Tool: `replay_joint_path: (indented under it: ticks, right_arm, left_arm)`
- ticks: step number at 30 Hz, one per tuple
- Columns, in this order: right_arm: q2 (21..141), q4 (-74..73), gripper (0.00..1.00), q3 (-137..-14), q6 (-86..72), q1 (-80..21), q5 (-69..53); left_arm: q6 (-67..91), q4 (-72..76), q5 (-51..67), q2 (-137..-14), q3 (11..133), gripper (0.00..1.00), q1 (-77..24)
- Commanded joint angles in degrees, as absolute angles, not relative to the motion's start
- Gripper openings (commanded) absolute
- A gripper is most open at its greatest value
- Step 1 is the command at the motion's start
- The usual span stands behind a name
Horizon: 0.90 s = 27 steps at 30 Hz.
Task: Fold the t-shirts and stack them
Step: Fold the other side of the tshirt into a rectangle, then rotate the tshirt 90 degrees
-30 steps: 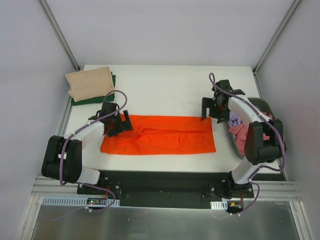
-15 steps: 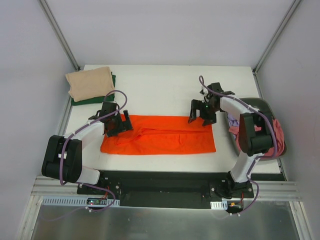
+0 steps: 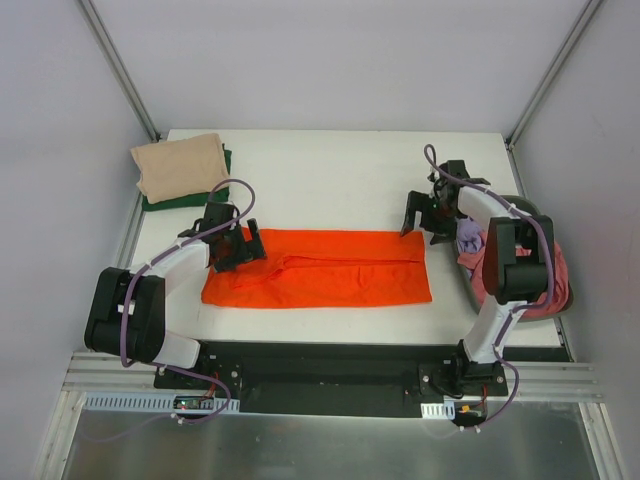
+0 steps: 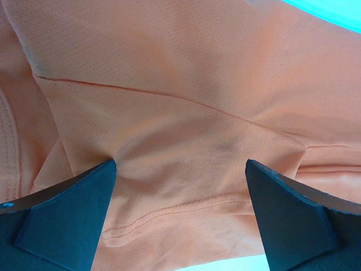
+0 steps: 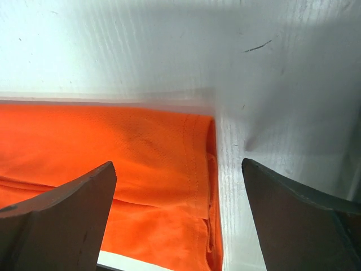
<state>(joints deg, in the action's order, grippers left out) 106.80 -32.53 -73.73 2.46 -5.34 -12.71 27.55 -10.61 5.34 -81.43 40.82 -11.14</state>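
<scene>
**The orange t-shirt point(image 3: 320, 268) lies flat**

It is spread on the white worktop point(image 3: 330, 180). The left tool point(image 3: 238, 247), fingers apart, sits low over its left end. The right tool point(image 3: 418, 216), fingers also apart, hangs above its far right corner. Beyond the left tool, a folded beige t-shirt point(image 3: 180, 165) rests on a dark green t-shirt point(image 3: 152, 203).

Both arms reach forward, elbows bent; the left gripper point(image 3: 236, 247) and right gripper point(image 3: 424, 217) point downward, jaws spread wide, apparently hovering low.

Bright, even light, soft shadows; left wrist view washes the orange t-shirt point(image 4: 180, 84) pale.
</scene>
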Motion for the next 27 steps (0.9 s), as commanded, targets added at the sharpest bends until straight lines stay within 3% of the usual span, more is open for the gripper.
replay_joint_path:
  ticks: [1,9,15,22,27]
  right_arm:
    - [102.3,-33.7,0.96,-75.2,5.2,-5.2,-15.3]
    - [93.4,-32.0,0.96,-70.1,5.5,-12.0,-14.5]
    - [97.8,-29.5,0.96,-67.2,2.1,-20.5,-13.3]
    - [99.6,-26.4,0.96,-63.6,-3.5,-24.0,-10.4]
    - [93.4,-27.5,0.96,-55.8,-6.4,-25.2,-7.6]
  left_arm:
    - [26.2,-13.5,4.4,-82.5,41.0,0.99,-10.5]
    - [26.4,-13.5,8.1,-82.4,44.0,0.99,-10.5]
    - [27.8,-11.7,9.5,-86.1,45.4,0.99,-10.5]
    - [29.2,-9.2,15.1,-96.9,55.4,0.99,-10.5]
    - [29.9,-9.2,20.6,-109.2,68.1,0.99,-10.5]
